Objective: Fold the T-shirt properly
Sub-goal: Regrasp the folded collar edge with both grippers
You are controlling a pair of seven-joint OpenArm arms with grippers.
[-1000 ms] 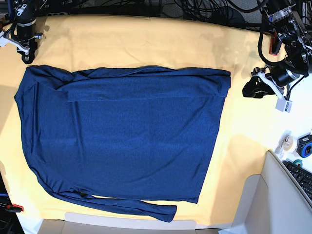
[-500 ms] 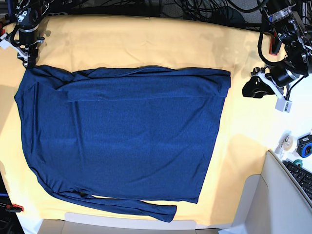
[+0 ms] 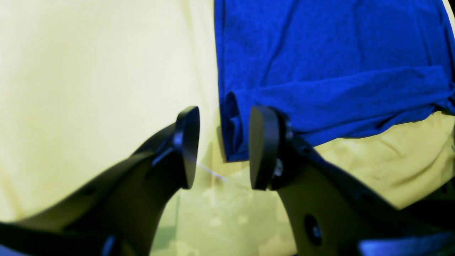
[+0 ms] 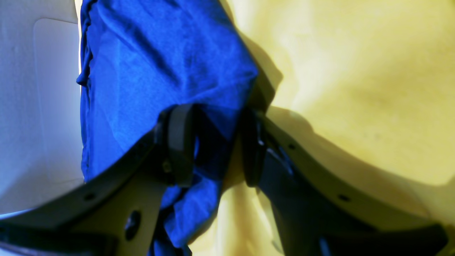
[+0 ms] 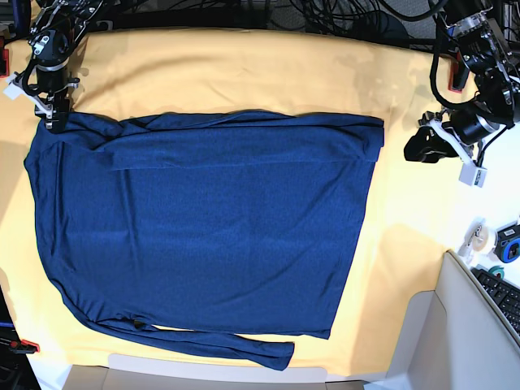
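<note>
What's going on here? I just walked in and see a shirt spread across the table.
A two-armed robot is folding a dark navy long-sleeved knit T-shirt that lies flat on a yellow table cloth, with its far edge already turned over. The right gripper is at the shirt's far shoulder corner, with its jaws parted around a bit of the fabric. The left gripper is open just off the shirt's folded hem corner and holds nothing.

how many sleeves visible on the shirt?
2. One sleeve lies folded across the shirt's top edge in the base view; the other sleeve runs along the bottom edge. None look hidden.
</note>
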